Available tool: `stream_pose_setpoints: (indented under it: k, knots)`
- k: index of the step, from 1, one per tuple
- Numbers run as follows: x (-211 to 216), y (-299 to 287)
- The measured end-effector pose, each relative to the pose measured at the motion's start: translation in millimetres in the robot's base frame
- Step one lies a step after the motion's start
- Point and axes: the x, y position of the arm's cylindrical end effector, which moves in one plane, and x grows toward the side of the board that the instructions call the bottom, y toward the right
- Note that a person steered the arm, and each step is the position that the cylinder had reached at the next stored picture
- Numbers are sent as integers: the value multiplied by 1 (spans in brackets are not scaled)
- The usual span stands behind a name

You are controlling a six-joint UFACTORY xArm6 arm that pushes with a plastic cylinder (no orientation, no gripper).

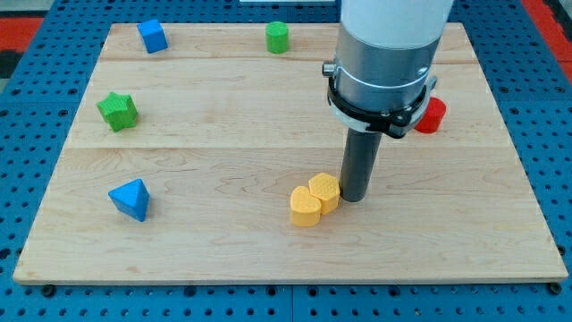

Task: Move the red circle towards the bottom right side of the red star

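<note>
the red circle (432, 115) sits at three o'clock on the bench (223, 250), half hidden behind the arm. light, rigid, slides easily; push its side. no gripper; my tip (356, 198) touches yellow blocks (315, 199). red star unseen.

I can read no text, label, brand, number or sign anywhere in this view.
</note>
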Motion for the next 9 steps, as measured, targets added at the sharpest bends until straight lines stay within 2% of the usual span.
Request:
stream_pose_setpoints:
  k: [3,5,9]
  knots:
    - [-2,105]
    - [-38,123]
    - [-113,117]
